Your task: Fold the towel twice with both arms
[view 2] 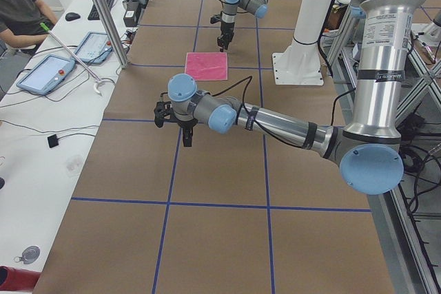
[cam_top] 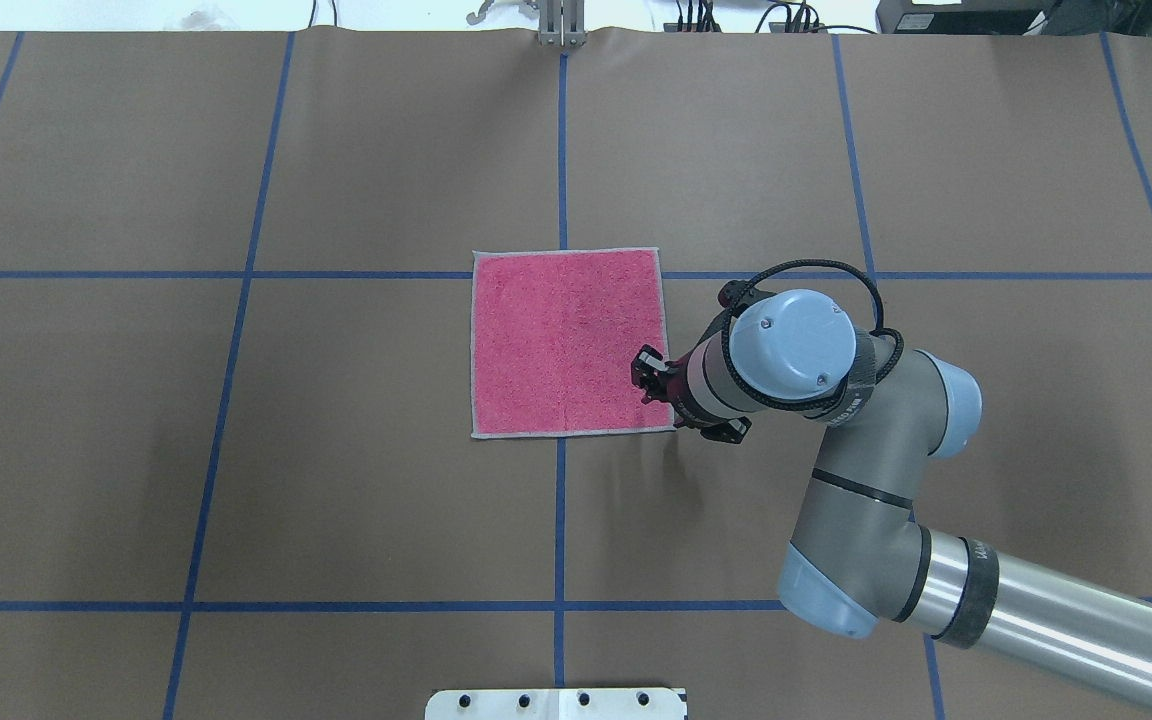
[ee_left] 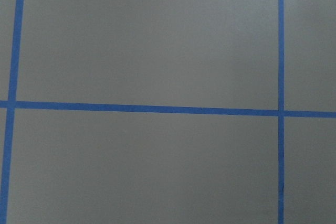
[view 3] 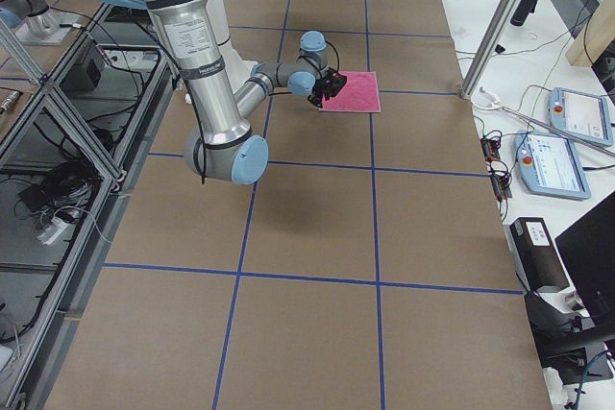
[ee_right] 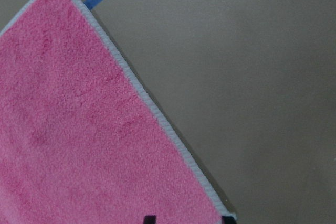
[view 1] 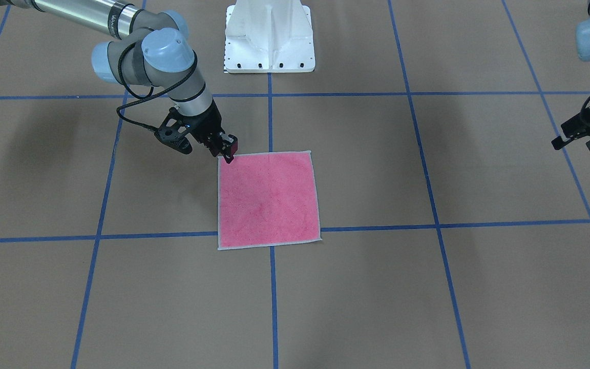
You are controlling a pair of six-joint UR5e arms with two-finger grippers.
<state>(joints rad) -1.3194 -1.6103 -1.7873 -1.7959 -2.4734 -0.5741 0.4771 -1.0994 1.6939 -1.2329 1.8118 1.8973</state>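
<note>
The towel (view 1: 268,200) lies flat and unfolded on the brown table, pink face up, with a pale stitched edge; it also shows in the overhead view (cam_top: 566,340). My right gripper (view 1: 227,151) is low over the towel's corner nearest the robot on my right side (cam_top: 648,375). In the right wrist view its two fingertips (ee_right: 149,219) stand apart at the bottom edge, with the towel corner (ee_right: 157,182) between them; it is open. My left gripper (view 1: 576,137) hangs open and empty far out to my left, well away from the towel. The left wrist view shows only bare table.
The white pedestal base (view 1: 269,41) stands behind the towel at the robot's side. Blue tape lines (cam_top: 561,520) grid the brown table. In the exterior left view a side table with tablets (view 2: 48,74) and a person runs along the far edge.
</note>
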